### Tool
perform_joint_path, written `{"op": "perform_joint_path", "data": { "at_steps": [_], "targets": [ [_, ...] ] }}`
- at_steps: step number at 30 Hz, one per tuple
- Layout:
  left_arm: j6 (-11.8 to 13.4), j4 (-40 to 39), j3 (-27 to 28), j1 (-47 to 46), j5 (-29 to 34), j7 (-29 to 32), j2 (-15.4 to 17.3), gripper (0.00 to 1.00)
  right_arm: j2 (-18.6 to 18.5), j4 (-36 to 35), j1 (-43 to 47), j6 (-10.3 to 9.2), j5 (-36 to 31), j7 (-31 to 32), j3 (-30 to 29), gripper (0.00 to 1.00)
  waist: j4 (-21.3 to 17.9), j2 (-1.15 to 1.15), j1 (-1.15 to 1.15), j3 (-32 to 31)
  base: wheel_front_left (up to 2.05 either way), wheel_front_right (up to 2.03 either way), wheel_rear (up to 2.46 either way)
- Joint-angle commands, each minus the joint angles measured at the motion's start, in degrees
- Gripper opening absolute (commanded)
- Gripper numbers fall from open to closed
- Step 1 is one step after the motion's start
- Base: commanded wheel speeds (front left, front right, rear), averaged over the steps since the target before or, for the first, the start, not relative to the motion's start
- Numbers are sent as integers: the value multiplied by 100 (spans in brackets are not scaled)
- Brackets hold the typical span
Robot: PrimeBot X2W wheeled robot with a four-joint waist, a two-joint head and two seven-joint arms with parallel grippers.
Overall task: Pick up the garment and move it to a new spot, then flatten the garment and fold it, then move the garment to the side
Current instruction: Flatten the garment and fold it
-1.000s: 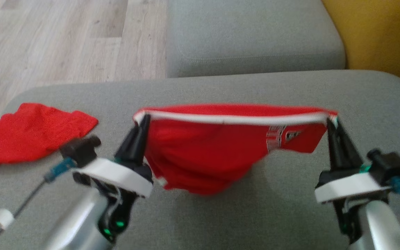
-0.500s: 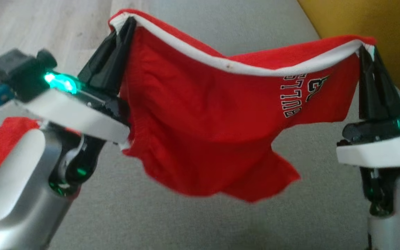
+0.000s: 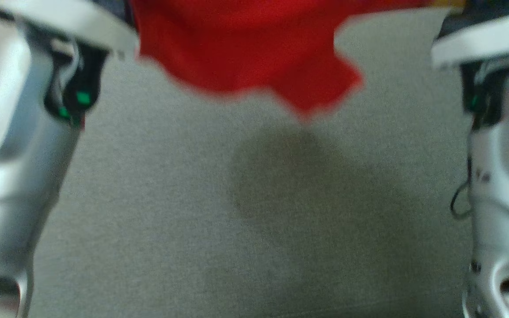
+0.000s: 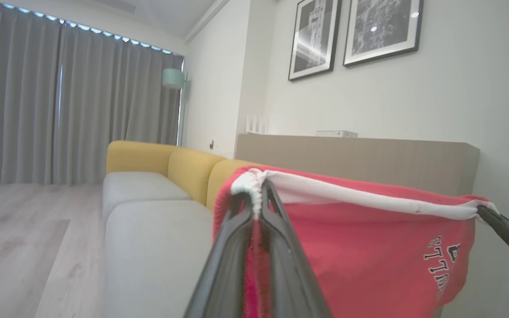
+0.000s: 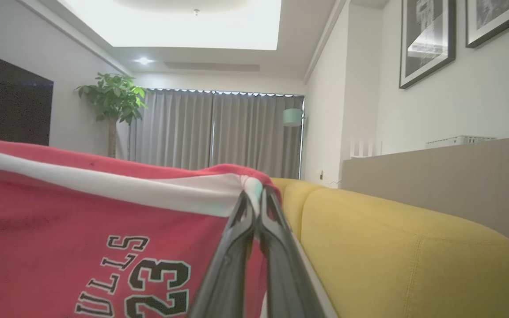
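Left gripper (image 4: 258, 198) and right gripper (image 5: 254, 196) each pinch the garment (image 4: 360, 251) aloft over the sofa (image 3: 148, 198); placing, flattening and folding remain.

Head view close above grey cushion (image 3: 170, 212), looking down; both wrist views level, near, sharing the red garment (image 4: 369, 247)

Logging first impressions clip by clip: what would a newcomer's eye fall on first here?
The red garment, stretched in the air between the left pincer and the right pincer, both shut on its white-trimmed edge. Its lower edge hangs above the grey cushion; a yellow sofa back stands beside it.
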Motion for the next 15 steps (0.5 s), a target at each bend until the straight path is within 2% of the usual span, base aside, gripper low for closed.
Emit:
{"op": "perform_joint_path", "data": {
  "at_steps": [1,6,11,15],
  "targets": [
    [-37,-23,285,-399,81,-102,155,0,53,-77,-290,42,-15,-120,62,0,-162,0,-2,425,0,0,0],
    [-215,652,135,-660,226,-554,-73,0,84,639,-716,42,-1,-607,184,0,-208,0,-2,801,0,0,0],
    [-350,1130,-162,-60,224,-1018,-178,0,88,1412,-190,42,239,-917,492,0,-179,0,-2,904,0,0,0],
    [-397,1298,-441,702,149,-1406,-326,0,88,1790,465,42,420,-1109,500,0,-121,0,-2,806,0,0,0]
  ]
}}
